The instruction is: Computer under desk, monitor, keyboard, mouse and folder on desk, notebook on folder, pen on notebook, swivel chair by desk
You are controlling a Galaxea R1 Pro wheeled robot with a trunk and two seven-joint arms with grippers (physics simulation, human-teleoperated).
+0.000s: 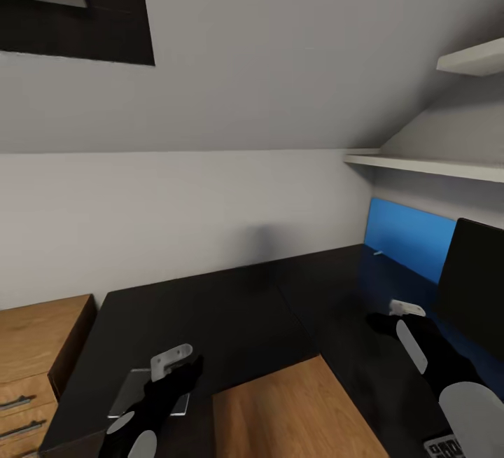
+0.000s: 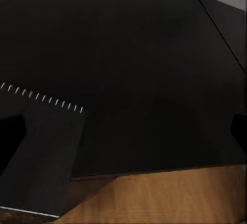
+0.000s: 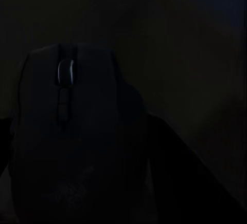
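The black L-shaped desk (image 1: 231,311) spreads across the head view, with the monitor (image 1: 476,283) standing at its right in front of the blue back panel (image 1: 406,234). My left gripper (image 1: 183,367) hovers open over the desk's near-left part, above the flat dark grey notebook (image 1: 143,393). In the left wrist view the notebook (image 2: 46,152) shows white binding marks beside one finger (image 2: 10,142). My right gripper (image 1: 392,318) is low over the desk by the monitor. The dark mouse (image 3: 72,131) looms close between its fingers, which seem shut on it. A corner of the keyboard (image 1: 444,447) peeks in at the bottom right.
A low light-wood cabinet (image 1: 35,346) with drawers stands left of the desk. Wood floor (image 1: 280,409) shows in the desk's inner corner. Two white shelves (image 1: 427,164) hang above the monitor side, and a dark-framed skylight (image 1: 77,10) sits in the sloped wall.
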